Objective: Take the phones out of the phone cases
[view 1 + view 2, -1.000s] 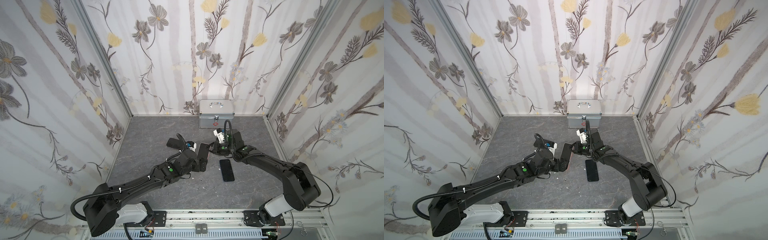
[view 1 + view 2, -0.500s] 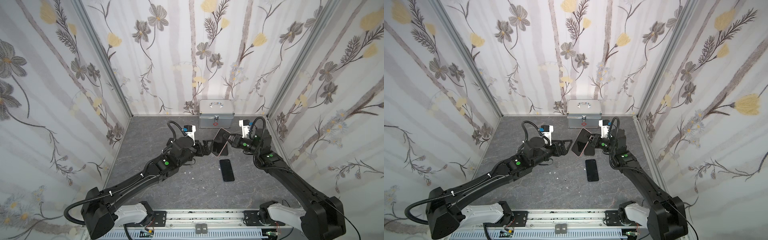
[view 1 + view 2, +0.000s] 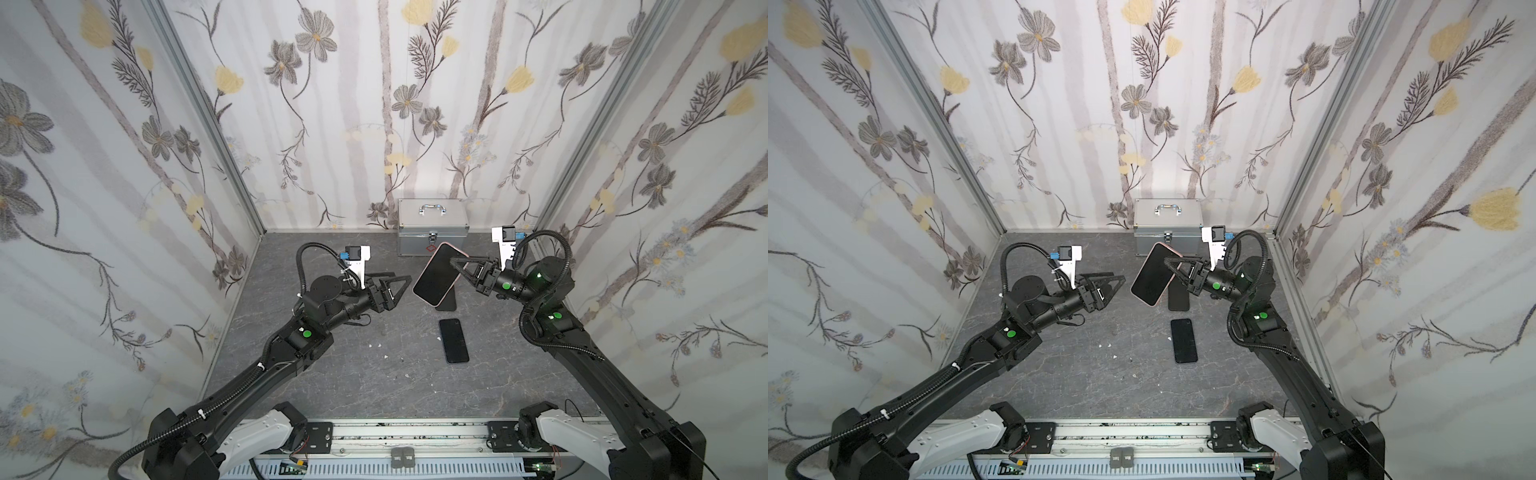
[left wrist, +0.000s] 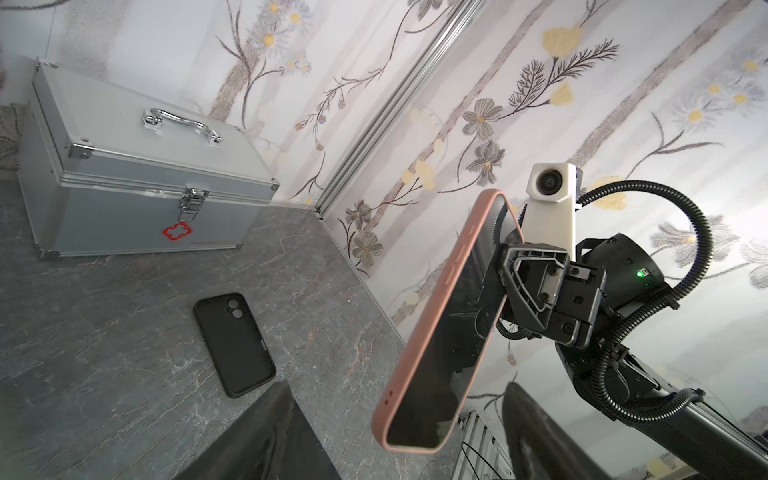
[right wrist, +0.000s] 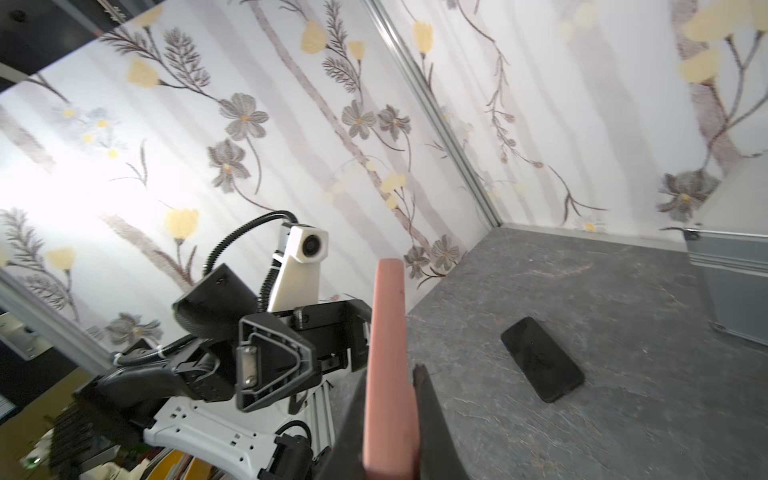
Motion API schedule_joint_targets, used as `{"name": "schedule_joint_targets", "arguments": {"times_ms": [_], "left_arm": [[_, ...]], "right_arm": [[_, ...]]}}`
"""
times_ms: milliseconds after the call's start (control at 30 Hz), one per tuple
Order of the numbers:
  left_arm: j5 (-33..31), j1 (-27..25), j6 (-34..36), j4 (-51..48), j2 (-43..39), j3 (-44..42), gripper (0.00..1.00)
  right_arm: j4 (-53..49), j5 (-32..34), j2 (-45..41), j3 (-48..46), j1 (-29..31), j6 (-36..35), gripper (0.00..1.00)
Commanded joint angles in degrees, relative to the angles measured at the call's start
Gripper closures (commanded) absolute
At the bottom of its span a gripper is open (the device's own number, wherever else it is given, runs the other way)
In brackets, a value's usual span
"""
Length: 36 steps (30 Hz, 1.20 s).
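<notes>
Pinching one long edge of the pink case [image 4: 424, 324], the right gripper [image 3: 457, 264] holds it tilted in the air above the grey table [image 3: 353, 374]. Its jaws are closed across the rim and the phone [image 3: 434, 276] seated inside, whose dark screen shows in both top views. The left gripper [image 3: 399, 276] hovers just beside the free long edge, jaws spread and touching nothing. The phone looks rigid, glassy and slick, so a bare pinch on the screen would likely slide. The case appears soft and rubbery, with a lip that should flex. A free corner of that lip, away from the right fingers, seems the best place to peel. A drop onto the hard table is the risk. An empty black case [image 4: 235, 345] and a bare black phone [image 3: 454, 340] lie flat below.
</notes>
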Motion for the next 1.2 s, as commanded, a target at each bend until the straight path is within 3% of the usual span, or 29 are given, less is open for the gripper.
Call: {"name": "schedule_joint_targets", "arguments": {"times_ms": [0,267,500,833,1033,1167], "left_arm": [[7.65,0.56,-1.56,6.90,-0.33,-0.47,0.18],[17.08,0.17,-5.65,15.81,1.86,-0.65,0.19],[20.08,-1.43,-4.70,16.44,3.79,0.10,0.37],[20.71,-2.79,-3.69,17.39,3.89,-0.60,0.67],[20.76,-2.93,-4.15,17.46,4.59,-0.77,0.86],[18.33,-2.89,-5.48,17.43,4.66,-1.04,0.93]], "right_arm": [[17.60,-5.31,0.91,0.44,0.08,10.89,1.00],[35.62,-6.82,3.55,-1.93,0.16,24.83,1.00],[44.68,-7.30,5.75,-3.42,0.23,32.29,1.00],[42.02,-6.25,4.77,-4.34,0.51,30.68,1.00],[35.60,-4.72,3.58,-4.45,0.76,25.66,1.00],[29.38,-4.12,2.50,-3.81,0.84,21.20,1.00]]}}
